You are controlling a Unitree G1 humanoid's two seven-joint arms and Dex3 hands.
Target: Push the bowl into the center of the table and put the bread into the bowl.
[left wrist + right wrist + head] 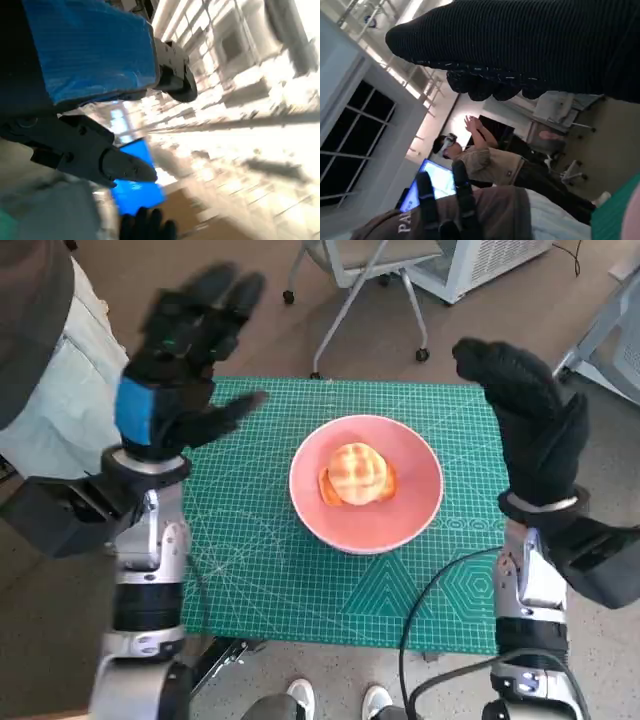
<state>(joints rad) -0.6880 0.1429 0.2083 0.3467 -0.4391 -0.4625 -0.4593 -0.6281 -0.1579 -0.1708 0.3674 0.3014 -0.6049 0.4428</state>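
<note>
— On the left? Left hand (175,390) raised over the mat's (260,590) edge, fingers spread, holding nothing.

— In the middle? Pink bowl (410,510) at the center of the table, on the green mat; bread (355,475) inside.

— On the right? Right hand (530,425) lifted beside the bowl, apart from it, empty, fingers extended close together. Beyond, in the right wrist view, a person (485,160) with arms up.

Head camera looks steeply down, fairly close over the green cutting mat (300,590). Left wrist camera sits right behind the left hand (90,65), facing up and outward into a blurred room. Right wrist camera, tight behind the right hand (530,45), faces a person (485,160); both wrist views share a blue screen (435,182)
</note>
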